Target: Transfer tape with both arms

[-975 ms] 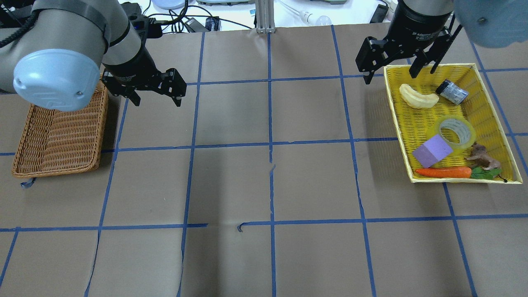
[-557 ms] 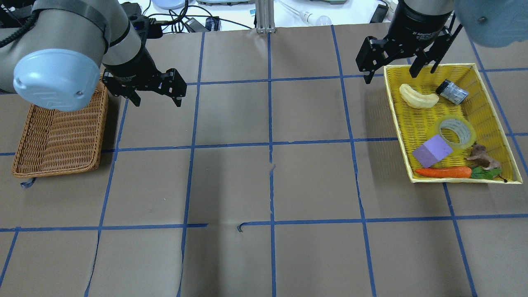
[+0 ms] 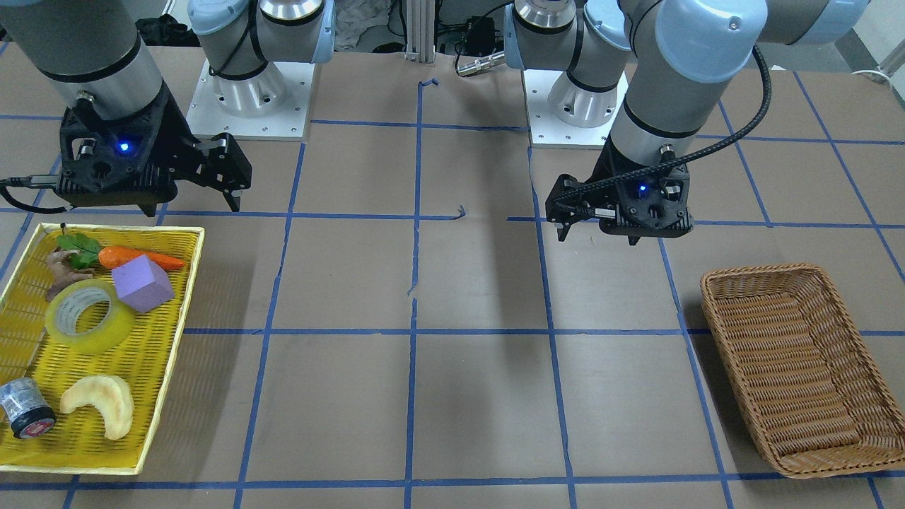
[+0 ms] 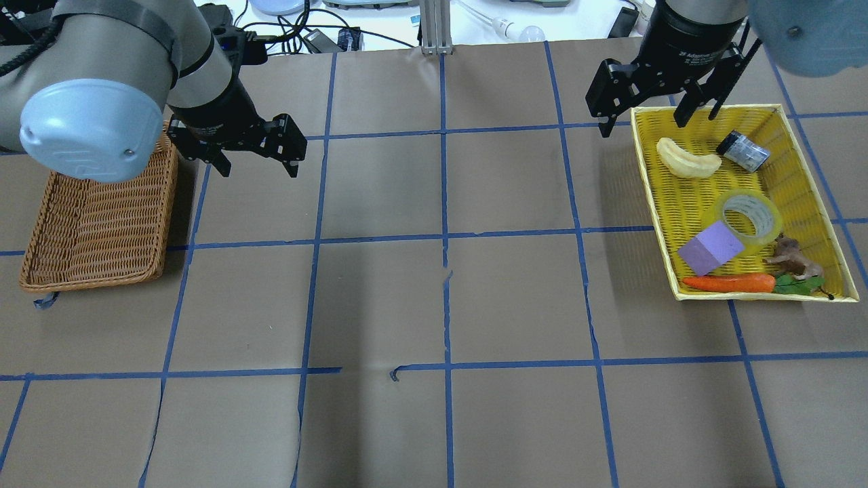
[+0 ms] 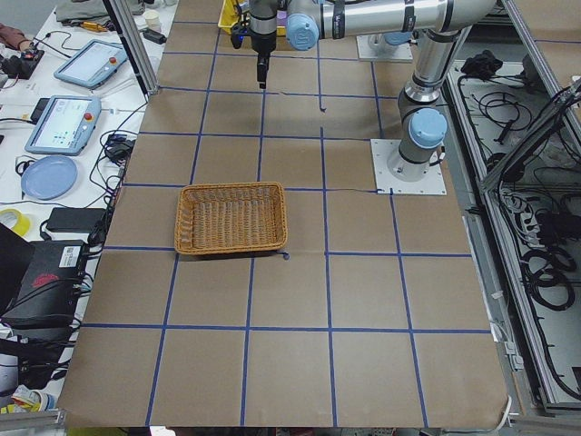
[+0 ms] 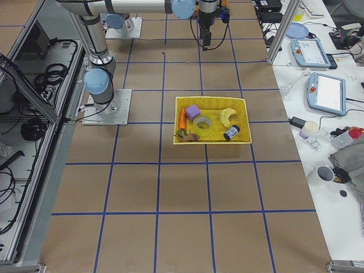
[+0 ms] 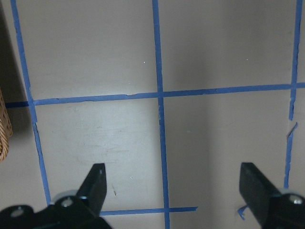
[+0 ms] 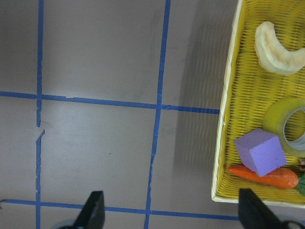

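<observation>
The tape [image 4: 729,207] is a translucent yellow ring lying flat in the yellow basket [image 4: 651,176] at the table's right. It touches a purple block [image 4: 711,248]. It also shows in the front view [image 3: 106,338], the right side view [image 6: 202,128] and the right wrist view [image 8: 274,117]. My right gripper [image 4: 641,122] is open and empty, and hovers over bare table, left of the yellow basket. My left gripper [image 4: 258,166] is open and empty above bare table, just right of the wicker basket [image 3: 597,237] [image 7: 172,176].
The yellow basket also holds a pale banana-shaped piece [image 4: 687,160], a dark cylinder [image 4: 743,150], a carrot [image 4: 729,283] and a small brown figure [image 4: 792,257]. A brown wicker basket [image 4: 95,224] stands at the left. Blue tape lines grid the brown table.
</observation>
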